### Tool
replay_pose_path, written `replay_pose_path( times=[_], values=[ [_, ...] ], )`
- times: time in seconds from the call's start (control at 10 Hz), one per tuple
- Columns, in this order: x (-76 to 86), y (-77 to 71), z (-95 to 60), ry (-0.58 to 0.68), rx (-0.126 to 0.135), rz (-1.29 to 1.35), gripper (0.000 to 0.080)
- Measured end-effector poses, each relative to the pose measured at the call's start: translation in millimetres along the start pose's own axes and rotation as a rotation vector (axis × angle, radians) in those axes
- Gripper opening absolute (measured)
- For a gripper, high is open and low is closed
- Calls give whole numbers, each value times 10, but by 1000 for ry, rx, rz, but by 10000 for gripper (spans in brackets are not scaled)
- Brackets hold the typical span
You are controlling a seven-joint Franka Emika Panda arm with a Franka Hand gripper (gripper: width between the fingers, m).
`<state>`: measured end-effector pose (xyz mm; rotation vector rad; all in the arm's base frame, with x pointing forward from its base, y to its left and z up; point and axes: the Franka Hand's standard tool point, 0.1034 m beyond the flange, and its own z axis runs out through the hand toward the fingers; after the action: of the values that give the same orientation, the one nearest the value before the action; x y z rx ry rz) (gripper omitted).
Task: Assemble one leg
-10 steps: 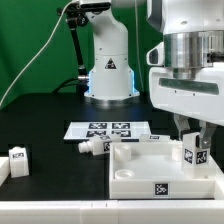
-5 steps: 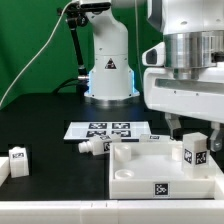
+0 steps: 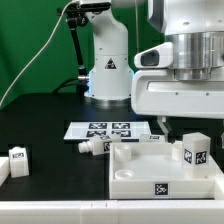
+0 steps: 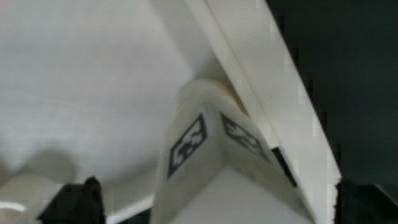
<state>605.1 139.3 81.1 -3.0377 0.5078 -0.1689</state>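
A leg (image 3: 196,153), a stubby white peg with a black-and-white tag, stands upright in the corner of the white tray-like panel (image 3: 140,172) at the exterior view's right. My gripper (image 3: 190,134) hangs right above it. In the wrist view the leg (image 4: 217,145) shows its tags between my two dark fingertips (image 4: 71,200), which stand wide apart with a gap on each side. The gripper (image 4: 217,208) is open and holds nothing.
Another leg (image 3: 90,146) lies on the black table in front of the marker board (image 3: 108,130). One more (image 3: 18,158) lies at the exterior view's far left, and one (image 3: 155,136) lies behind the panel. The robot base (image 3: 108,70) stands at the back.
My hand has turned about its vertical axis above the leg, and the fingers now stand away from the leg's top. The leg stays upright in the panel's corner.
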Motion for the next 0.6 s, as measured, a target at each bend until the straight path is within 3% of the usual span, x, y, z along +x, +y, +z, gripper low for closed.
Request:
replay_pose_path(
  times=[0.6],
  values=[
    [-2, -22, -2, 5, -6, -433, 627]
  ],
)
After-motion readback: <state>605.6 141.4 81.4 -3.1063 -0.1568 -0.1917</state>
